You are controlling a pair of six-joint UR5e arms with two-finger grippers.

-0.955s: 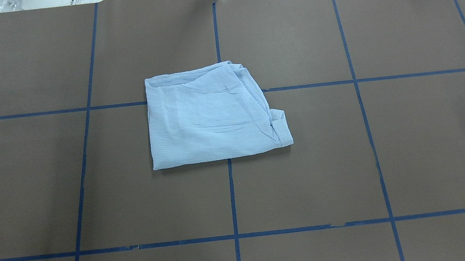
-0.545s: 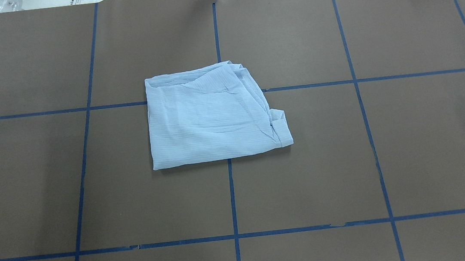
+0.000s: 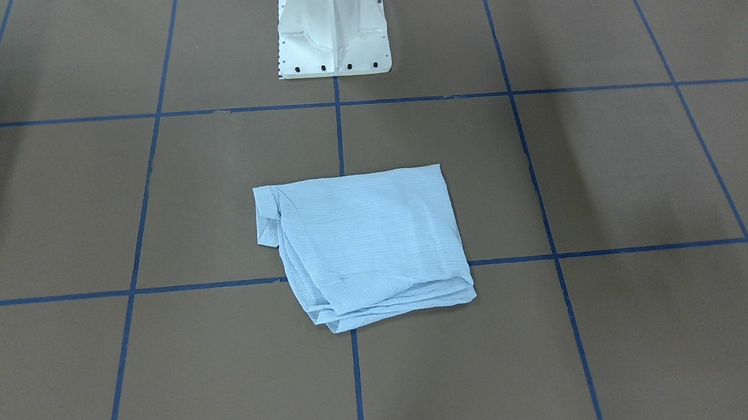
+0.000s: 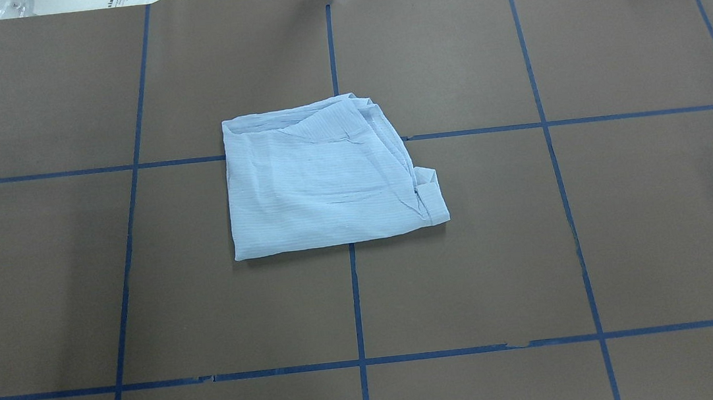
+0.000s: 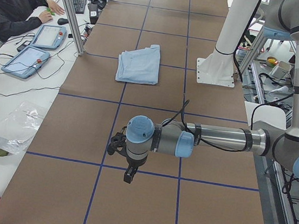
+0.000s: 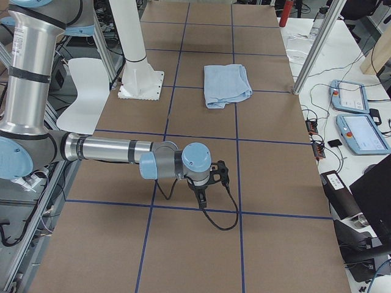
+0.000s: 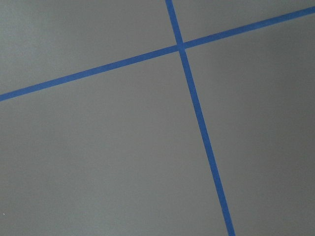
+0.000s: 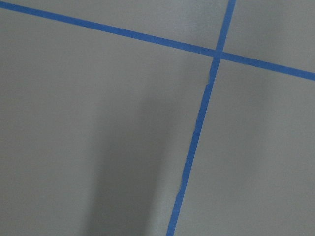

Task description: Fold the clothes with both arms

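Observation:
The light blue striped shirt [image 4: 327, 176] lies folded into a rough square at the middle of the brown table; it also shows in the front-facing view [image 3: 366, 245], the exterior left view [image 5: 139, 64] and the exterior right view [image 6: 226, 84]. Neither arm touches it. My left gripper [image 5: 128, 176] hangs over the table far from the shirt, seen only in the exterior left view. My right gripper [image 6: 201, 200] hangs over the table far from the shirt, seen in the exterior right view and at the top edge of the exterior left view. I cannot tell whether either is open or shut. Both wrist views show only table and tape.
Blue tape lines [image 4: 357, 306] grid the brown table cover. The white pedestal base [image 3: 333, 36] stands at the robot's side. An operator [image 5: 15, 5] sits by tablets [image 5: 27, 60] beyond the table's far edge. Metal posts [image 6: 317, 43] stand along that edge.

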